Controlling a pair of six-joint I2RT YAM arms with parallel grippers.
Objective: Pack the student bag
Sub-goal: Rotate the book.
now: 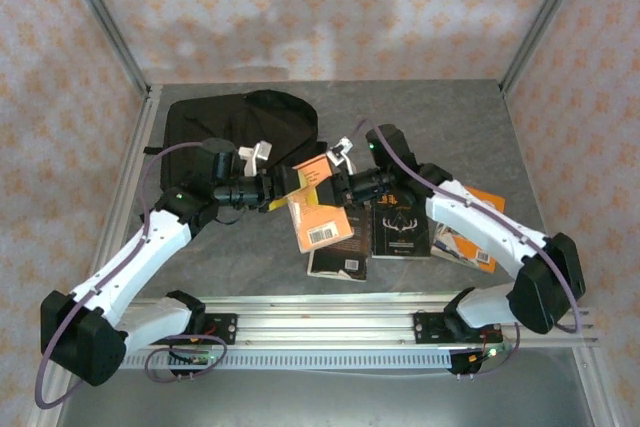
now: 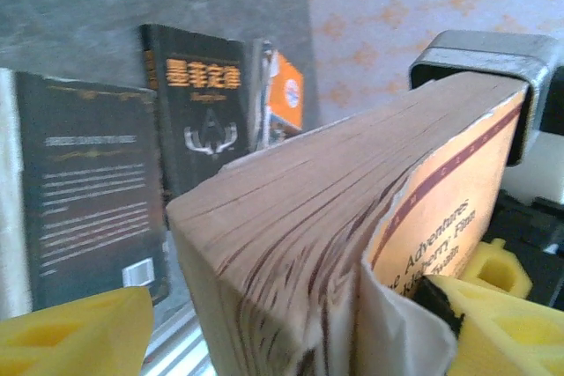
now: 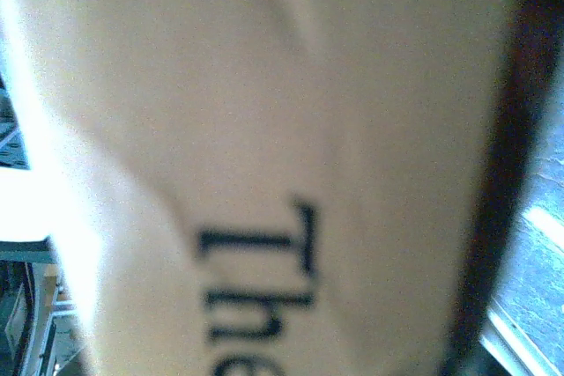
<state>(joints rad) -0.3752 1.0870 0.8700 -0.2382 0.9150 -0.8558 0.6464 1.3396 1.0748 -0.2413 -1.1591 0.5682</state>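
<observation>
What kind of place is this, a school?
Probably a robot test booth, not a classroom: two white robot arms bolted to a silver metal rail, orange-patterned panels boxing in a grey table, and a black fabric backpack lying on it.

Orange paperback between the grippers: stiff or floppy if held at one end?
Probably fairly stiff: the orange paperback shows a thick page block. Its soft cover curls off the pages, so it may flap. Clamped at one end by the right gripper, it could droop.
</observation>
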